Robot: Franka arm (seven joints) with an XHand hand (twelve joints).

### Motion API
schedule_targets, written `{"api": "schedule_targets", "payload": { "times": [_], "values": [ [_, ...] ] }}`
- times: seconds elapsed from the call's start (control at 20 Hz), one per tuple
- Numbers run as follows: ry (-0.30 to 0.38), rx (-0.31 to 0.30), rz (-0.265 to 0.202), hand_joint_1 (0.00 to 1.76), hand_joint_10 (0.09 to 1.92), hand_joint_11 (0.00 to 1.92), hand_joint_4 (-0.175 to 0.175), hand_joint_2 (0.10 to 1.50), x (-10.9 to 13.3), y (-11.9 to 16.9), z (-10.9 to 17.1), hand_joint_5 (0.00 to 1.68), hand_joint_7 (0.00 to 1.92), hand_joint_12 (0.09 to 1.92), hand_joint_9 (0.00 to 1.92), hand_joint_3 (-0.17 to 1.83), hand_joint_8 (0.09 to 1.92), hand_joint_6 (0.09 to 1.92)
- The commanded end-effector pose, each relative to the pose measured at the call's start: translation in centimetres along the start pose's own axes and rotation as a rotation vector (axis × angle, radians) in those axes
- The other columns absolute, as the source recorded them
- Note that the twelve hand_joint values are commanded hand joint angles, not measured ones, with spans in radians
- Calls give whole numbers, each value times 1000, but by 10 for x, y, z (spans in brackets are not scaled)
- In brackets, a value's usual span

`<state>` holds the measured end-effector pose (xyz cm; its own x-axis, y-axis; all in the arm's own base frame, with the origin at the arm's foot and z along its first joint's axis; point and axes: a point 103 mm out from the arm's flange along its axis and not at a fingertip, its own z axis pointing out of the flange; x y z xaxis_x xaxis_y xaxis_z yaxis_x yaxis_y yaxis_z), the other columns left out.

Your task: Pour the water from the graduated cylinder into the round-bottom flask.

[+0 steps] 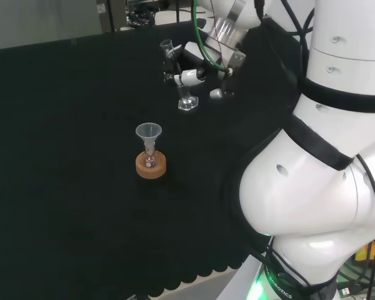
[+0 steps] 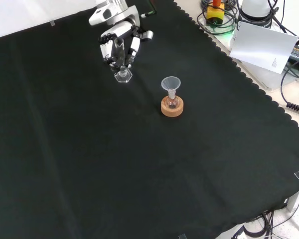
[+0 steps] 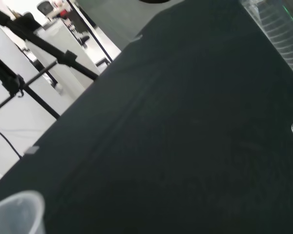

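Observation:
A clear graduated cylinder [image 1: 178,78] hangs slightly tilted near the far side of the bench in the head view, its hexagonal foot [image 2: 123,76] well above the cloth. The black and white hand [image 1: 192,75] is shut on the cylinder's tube, fingers [image 2: 114,50] wrapped round it. The small round-bottom flask [image 1: 150,156] sits on a cork ring [image 1: 150,167] with a clear funnel [image 1: 148,132] in its neck, nearer and to the left of the hand. In the wrist view, the cylinder's marked wall [image 3: 278,34] and the funnel's rim [image 3: 14,212] appear at opposite edges.
The arm's white links [image 1: 325,144] stand at the right of the head view. Past the cloth's scalloped edge [image 2: 249,82] lie a white sheet [image 2: 264,47] and cables. Black tripod legs [image 3: 34,44] stand beyond the bench in the wrist view.

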<state>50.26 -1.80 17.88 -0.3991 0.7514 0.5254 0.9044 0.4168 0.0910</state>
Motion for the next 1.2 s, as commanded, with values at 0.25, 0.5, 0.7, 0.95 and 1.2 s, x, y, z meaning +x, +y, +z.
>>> {"api": "schedule_targets", "payload": {
  "times": [0.25, 0.5, 0.7, 0.95, 1.2],
  "values": [
    [-129, 125, 76, 1140, 87, 1294, -175, 1150, 25, -72, -14, 929, 1201, 723, 1394, -5, 415, 1088],
    [-191, 227, 96, 1140, 87, 1294, -175, 1150, 27, -93, -9, 929, 1204, 720, 1395, -5, 411, 1088],
    [-261, 334, 101, 1140, 87, 1295, -175, 1150, 23, -104, -4, 930, 1206, 718, 1396, -5, 408, 1088],
    [-320, 453, 118, 1140, 87, 1295, -175, 1150, 17, -122, 2, 930, 1208, 717, 1397, -4, 406, 1088],
    [-353, 528, 144, 1140, 87, 1295, -175, 1150, 15, -141, 5, 931, 1210, 715, 1398, -4, 403, 1088]
  ]
}}
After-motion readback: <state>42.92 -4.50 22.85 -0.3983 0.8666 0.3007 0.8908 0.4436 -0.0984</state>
